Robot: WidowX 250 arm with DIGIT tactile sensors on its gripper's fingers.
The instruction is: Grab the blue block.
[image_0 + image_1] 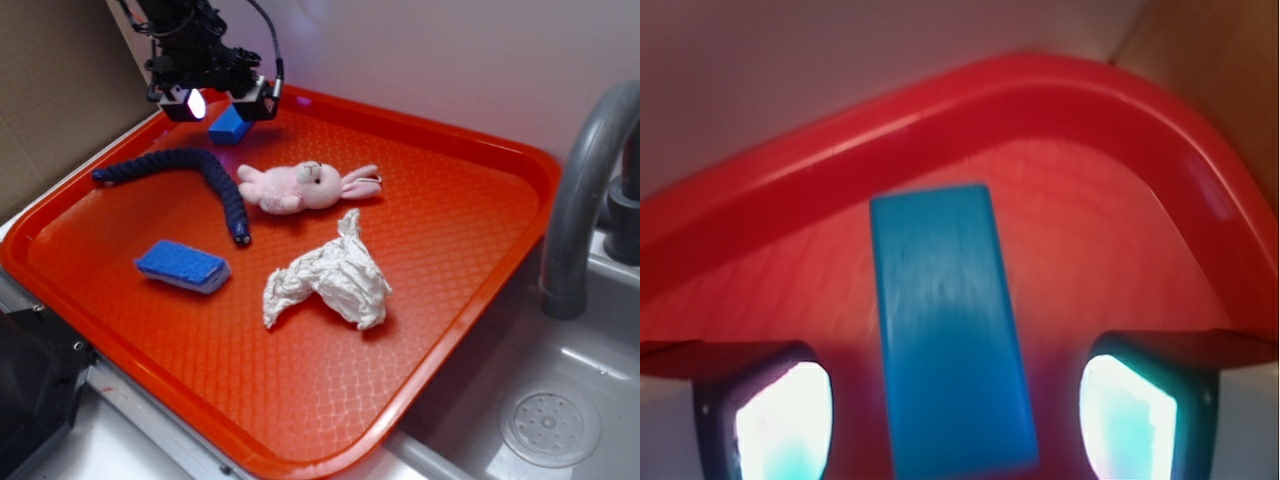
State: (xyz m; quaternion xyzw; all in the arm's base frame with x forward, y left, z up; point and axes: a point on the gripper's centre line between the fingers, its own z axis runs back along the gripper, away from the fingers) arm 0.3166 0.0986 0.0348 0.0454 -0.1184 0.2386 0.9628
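The blue block (229, 126) is a smooth solid-blue rectangle lying flat near the far left corner of the red tray (480, 230). In the wrist view the blue block (950, 330) runs lengthwise between the two fingers, with a red gap on each side. My gripper (222, 102) hovers just above it, open, one finger on either side and neither touching. The white glowing pads (785, 420) frame the block's near end. The block's back part is partly hidden behind the gripper in the exterior view.
On the tray lie a dark-blue braided rope (200, 175), a pink bunny (305, 186), a blue sponge (183, 265) and a crumpled white cloth (330, 280). The raised tray rim (970, 100) curves close behind the block. A grey faucet (585, 190) and sink (545, 425) are at the right.
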